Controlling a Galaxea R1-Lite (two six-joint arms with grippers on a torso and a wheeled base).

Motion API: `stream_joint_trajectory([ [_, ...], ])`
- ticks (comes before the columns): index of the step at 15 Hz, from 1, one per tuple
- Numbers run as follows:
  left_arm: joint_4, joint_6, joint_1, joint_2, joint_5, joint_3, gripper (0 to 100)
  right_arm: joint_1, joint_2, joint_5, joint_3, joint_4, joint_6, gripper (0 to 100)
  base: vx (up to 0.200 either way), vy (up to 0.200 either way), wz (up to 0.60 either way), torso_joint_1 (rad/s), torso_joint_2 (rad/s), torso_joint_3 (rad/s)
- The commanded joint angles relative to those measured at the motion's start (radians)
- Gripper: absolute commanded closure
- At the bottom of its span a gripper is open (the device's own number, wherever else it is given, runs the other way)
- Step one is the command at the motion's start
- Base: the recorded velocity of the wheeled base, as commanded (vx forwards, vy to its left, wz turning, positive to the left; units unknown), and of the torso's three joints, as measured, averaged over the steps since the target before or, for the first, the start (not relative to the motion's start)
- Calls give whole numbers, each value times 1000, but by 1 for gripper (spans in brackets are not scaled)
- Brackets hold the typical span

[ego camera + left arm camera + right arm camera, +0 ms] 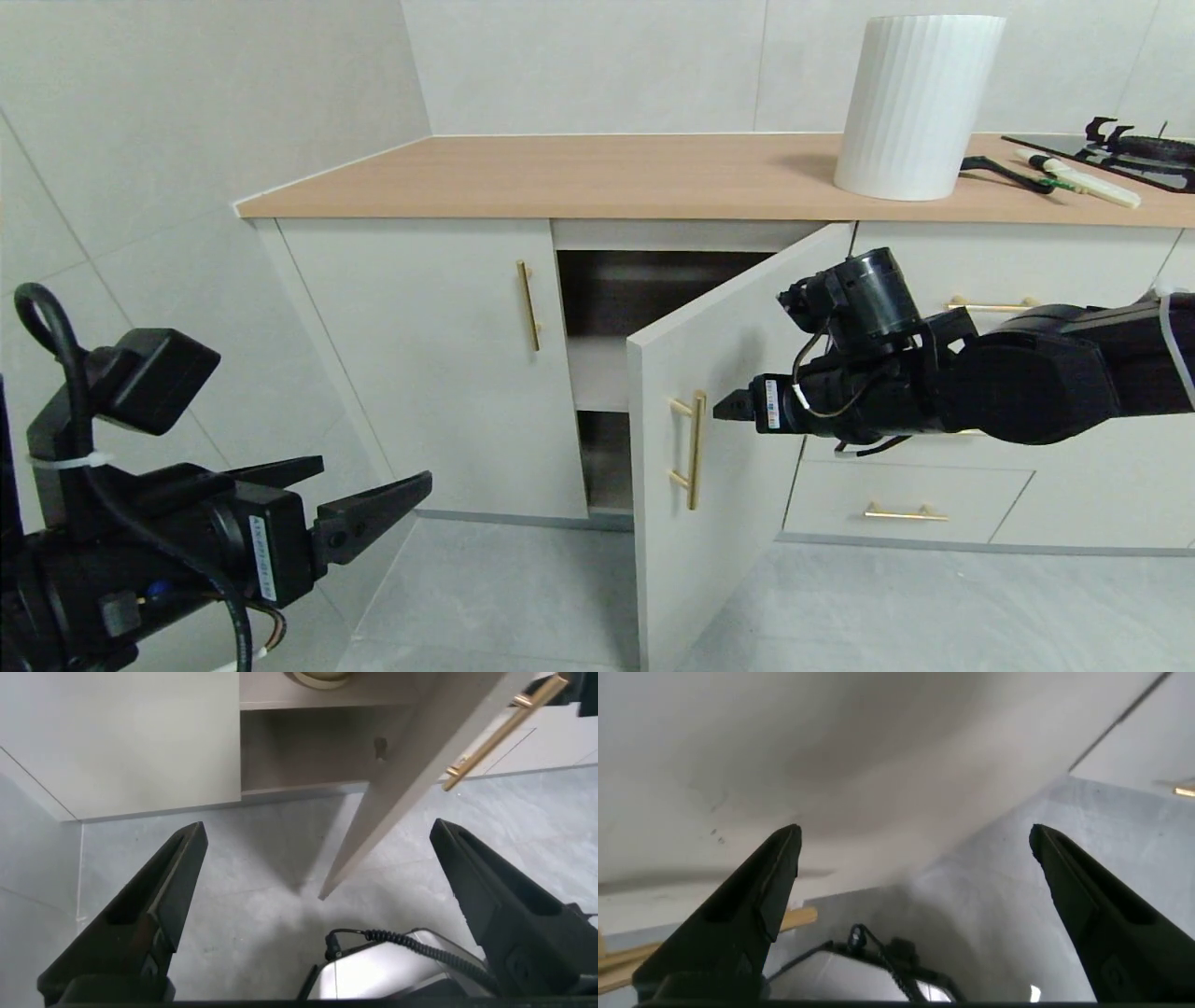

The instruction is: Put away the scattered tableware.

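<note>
A black-handled utensil (1004, 171) and a white-handled one (1088, 182) lie on the wooden countertop (579, 173) at the far right, beside a tall white ribbed container (915, 107). Below, one cabinet door (728, 373) stands swung out. My right gripper (738, 408) is open, its tips just right of the door's gold handle (693, 451); in its wrist view the right gripper (915, 831) faces the door panel (831, 756). Low at the left, my left gripper (373, 471) is open and holds nothing. The left gripper (318, 831) looks over the floor toward the door (420, 775), with a cream dish (322, 677) inside the cabinet.
A shelf (597, 373) divides the open cabinet. The neighbouring door (429, 364) on the left is closed, and drawers (906, 499) with gold pulls sit to the right. A black stove grate (1144, 149) occupies the counter's far right. A tiled wall (140, 168) closes in on the left.
</note>
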Motion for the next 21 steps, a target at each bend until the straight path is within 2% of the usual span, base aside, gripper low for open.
stream_joint_trajectory([
  [1,1,0,1,1,0,0,0,0,20,-2,0,-18,3,0,0,0,0,0,0,0],
  [3,3,17,1,0,2,2,0,0,39,-4,1,-53,15,0,0,0,0,0,0,0],
  [5,4,27,3,0,2,6,0,1,47,-4,1,-64,21,0,200,0,0,5,-2,-2],
  [8,4,27,3,0,2,8,0,17,56,-4,0,-72,41,0,200,0,0,-2,2,1],
  [13,1,27,1,0,-1,8,0,86,84,-10,-23,-130,182,0,0,0,0,0,0,0],
  [18,1,27,1,1,-1,6,0,98,190,-24,-178,-125,391,0,0,0,0,0,0,0],
  [21,1,27,1,3,-1,6,0,89,250,-90,-263,-124,457,0,0,0,0,0,0,0],
])
